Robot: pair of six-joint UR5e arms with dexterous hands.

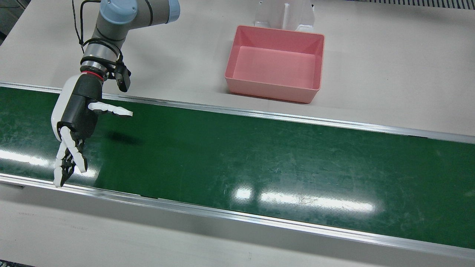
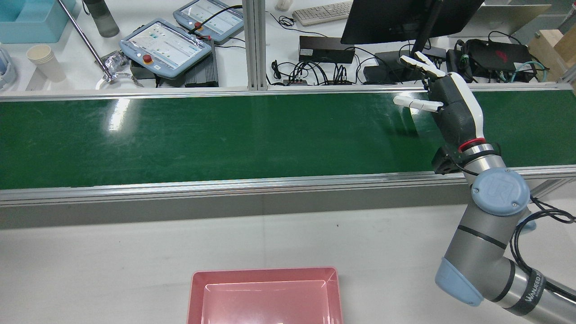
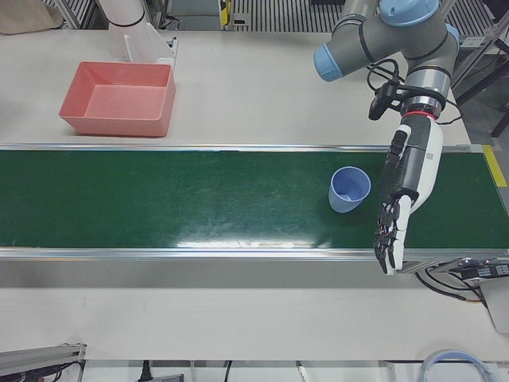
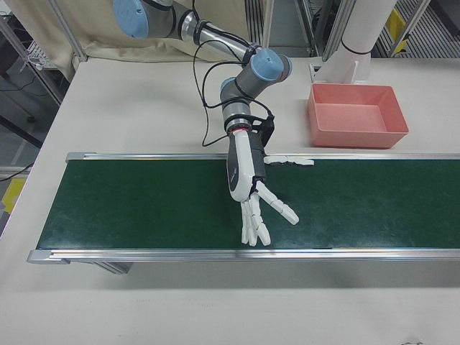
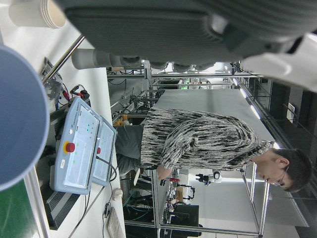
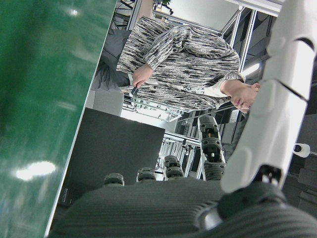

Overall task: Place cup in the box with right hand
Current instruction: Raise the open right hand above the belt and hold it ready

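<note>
Right, status: my right hand point(image 1: 74, 122) is released, fingers spread and holding nothing, and hangs over the glossy, scuffed green conveyor belt point(image 1: 259, 155), fingertips toward the near rail.

The round light-blue plastic cup point(image 3: 349, 189) stands upright on the belt, long axis vertical, mouth up, mid-width of the belt. It shows only in the left-front and left hand views. In the left-front view it sits just left of my left hand point(image 3: 402, 191), with a small gap between them. That hand is also released, fingers straight and pointing down at the near rail.

The pink rectangular plastic box point(image 1: 272, 89) has smooth sloped walls and its open top faces up. It sits on the matte white table point(image 1: 389, 74) beyond the belt's far aluminium rail, well left of the cup in the left-front view.

Between the cup and the box I see bare belt and the far rail.
</note>
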